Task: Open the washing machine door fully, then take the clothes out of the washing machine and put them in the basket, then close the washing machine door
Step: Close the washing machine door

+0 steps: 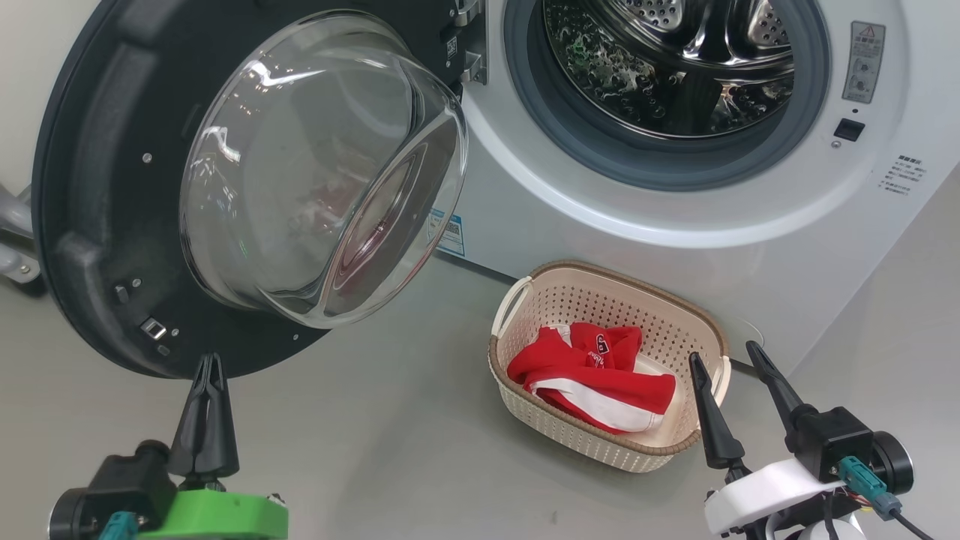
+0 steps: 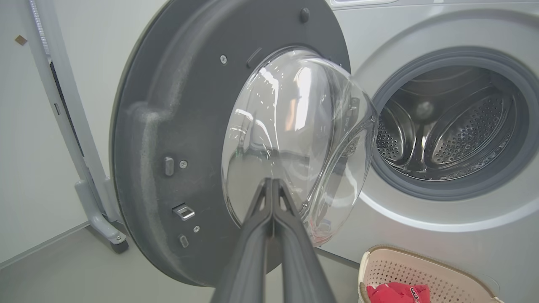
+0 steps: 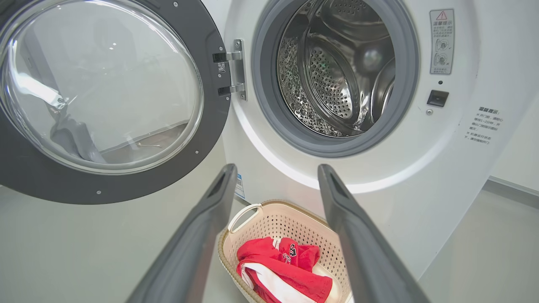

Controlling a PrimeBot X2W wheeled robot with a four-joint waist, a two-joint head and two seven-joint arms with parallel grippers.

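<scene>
Left gripper (image 1: 208, 361) is pinched together, empty; right gripper (image 1: 723, 352) spread wide. Red striped clothes (image 1: 592, 371) lie in the cream plastic basket (image 1: 679, 319) before the white washing machine (image 1: 525, 217). Its round black door (image 1: 82, 225) hangs open and needs closing.

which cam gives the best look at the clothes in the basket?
Head view: the clothes lie whole and unblocked in the basket. The right wrist view shows them closer, but the bottom edge crops them. The left wrist view catches just a red scrap at its bottom edge.
</scene>
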